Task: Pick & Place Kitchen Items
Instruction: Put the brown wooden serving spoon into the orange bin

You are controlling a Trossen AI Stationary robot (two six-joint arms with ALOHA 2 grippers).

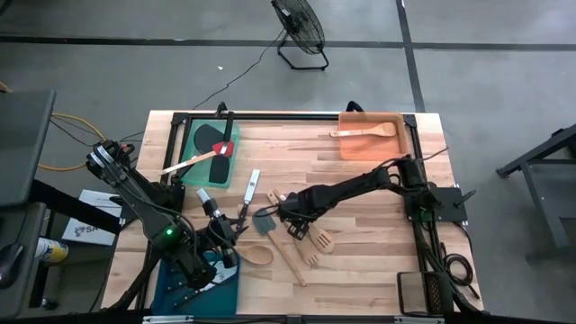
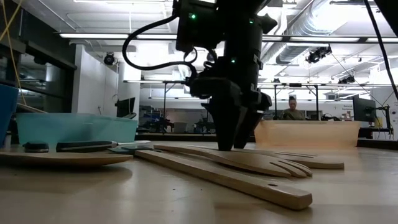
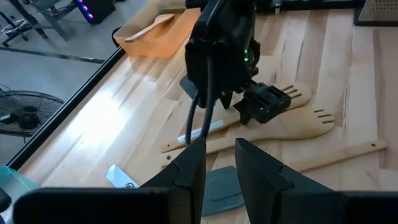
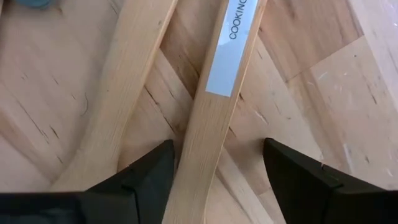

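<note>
High view: right gripper [image 1: 286, 212] low over crossed pale wooden utensils mid-table; left gripper [image 1: 219, 236] near the teal tray [image 1: 180, 286]; a wooden spatula lies in the orange tray [image 1: 407, 144]
Low view: right gripper's tips down at a pale wooden slotted turner [image 2: 249, 160]
Left wrist view: left fingers [image 3: 255, 168] narrowly parted, empty, above a grey spatula head [image 3: 222, 188]
Right wrist view: open fingers [image 4: 298, 180] straddle a labelled wooden handle [image 4: 214, 102], not clamped

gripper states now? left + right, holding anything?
Left gripper: fingers slightly apart, holding nothing, above the grey spatula.
Right gripper: open, straddling a labelled wooden handle, not yet gripping.
</note>
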